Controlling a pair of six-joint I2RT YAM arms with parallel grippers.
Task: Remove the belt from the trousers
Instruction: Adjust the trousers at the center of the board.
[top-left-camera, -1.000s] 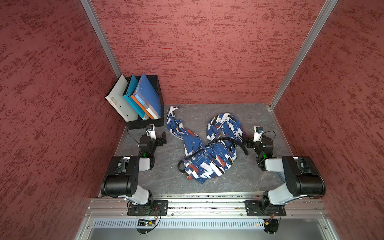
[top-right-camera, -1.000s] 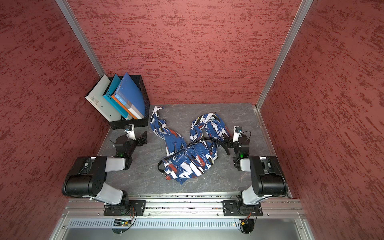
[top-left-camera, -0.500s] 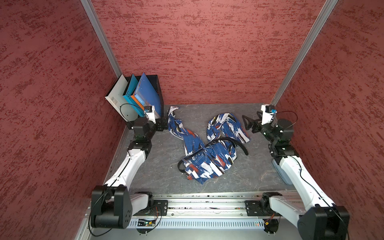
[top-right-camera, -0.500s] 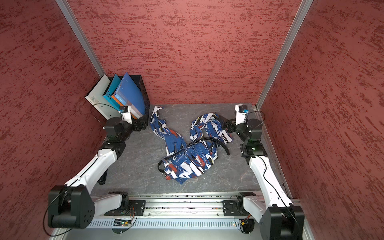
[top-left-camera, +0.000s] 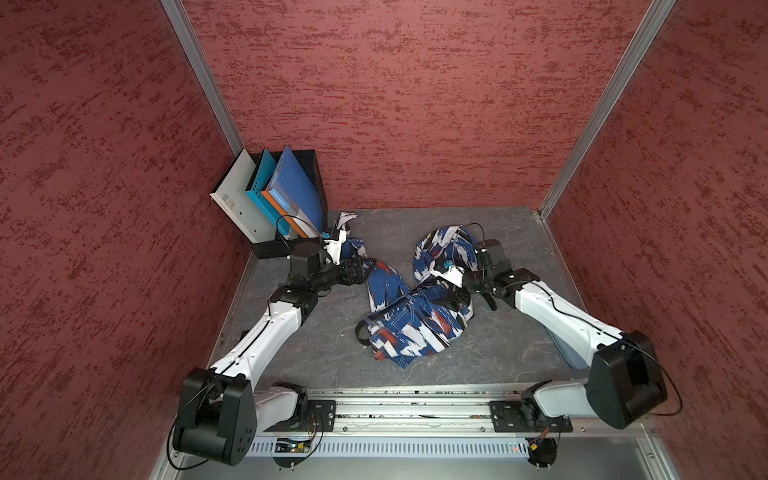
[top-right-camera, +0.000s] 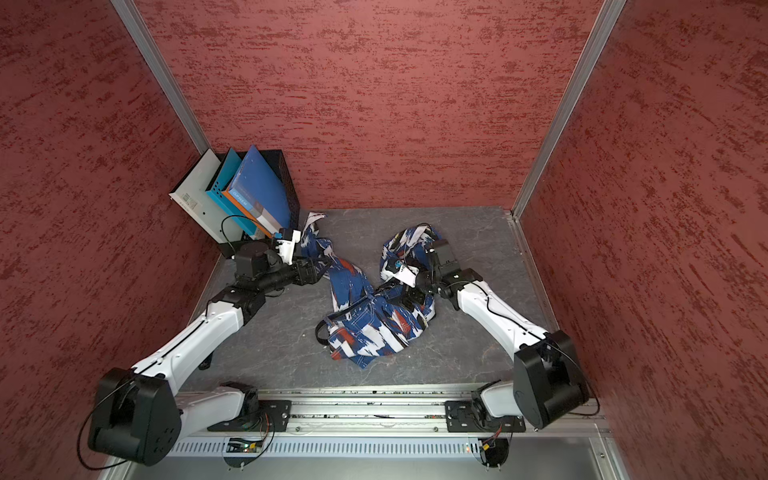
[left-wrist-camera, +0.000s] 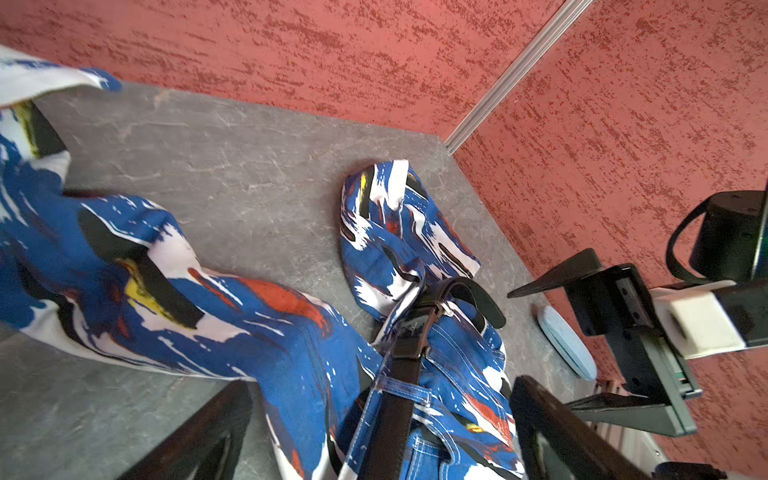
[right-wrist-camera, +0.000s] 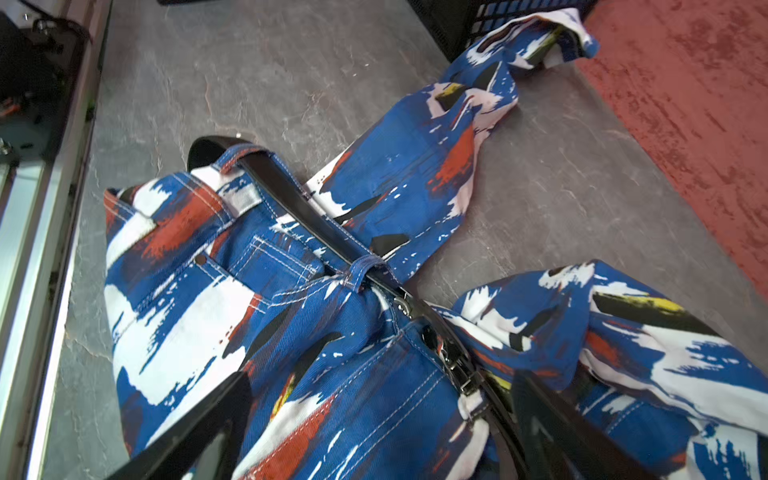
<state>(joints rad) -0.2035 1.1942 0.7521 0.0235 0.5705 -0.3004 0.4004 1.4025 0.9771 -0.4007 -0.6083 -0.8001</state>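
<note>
Left jaws spread wide, empty, over trouser leg toward counter's far-left corner. Right jaws likewise released, nothing held, over waistband.

Long black strap belt (right-wrist-camera: 291, 195) still threaded through loops of blue-white-red patterned denim trousers (top-left-camera: 415, 332), crumpled mid grey stone-look counter (top-left-camera: 498, 353). My read: nothing done yet, unbuckling and pull-out left.

Right wrist view gives me black buckle (right-wrist-camera: 455, 368); top views lose it behind right arm.

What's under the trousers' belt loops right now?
The black belt runs under two visible loops of the trousers, its buckle just past the second. Where it goes round the underside of the waistband, fabric covers it, so any loops there cannot be seen.
</note>
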